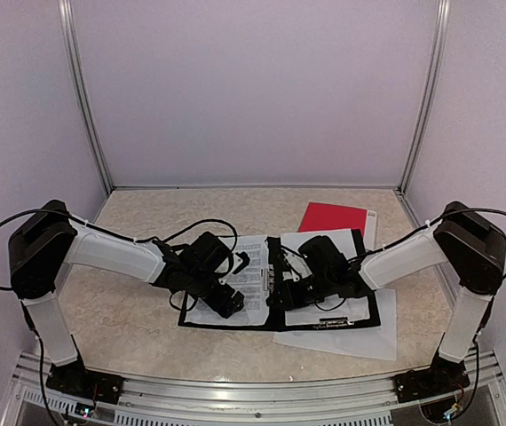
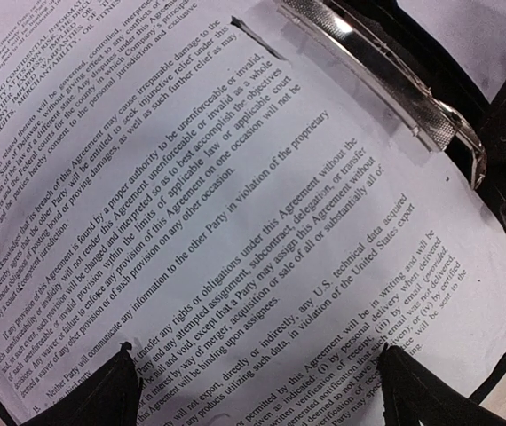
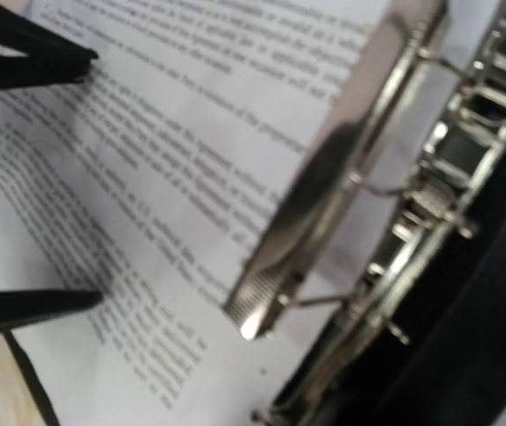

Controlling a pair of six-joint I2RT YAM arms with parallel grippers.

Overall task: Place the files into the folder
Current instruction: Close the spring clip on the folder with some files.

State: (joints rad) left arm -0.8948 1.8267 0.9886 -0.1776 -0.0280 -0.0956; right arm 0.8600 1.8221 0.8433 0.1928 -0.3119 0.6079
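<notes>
A black folder (image 1: 370,304) lies open on the table. A densely printed file sheet (image 1: 255,266) covers its left half, and another white sheet (image 1: 342,244) lies on its right half. My left gripper (image 1: 233,303) hovers low over the printed sheet (image 2: 235,177). Its fingertips (image 2: 111,386) stand wide apart, open, with only the page between them. My right gripper (image 1: 281,288) is at the folder's spine, by the raised metal clamp bar (image 3: 342,160) and its spring mechanism (image 3: 448,195). Its own fingers do not show. The left gripper's fingertips (image 3: 49,58) reach in over the sheet (image 3: 173,133).
A red cover (image 1: 333,217) lies behind the folder at the back right. A blank white sheet (image 1: 351,342) sticks out from under the folder's near right corner. White walls with metal posts (image 1: 89,115) close in the table.
</notes>
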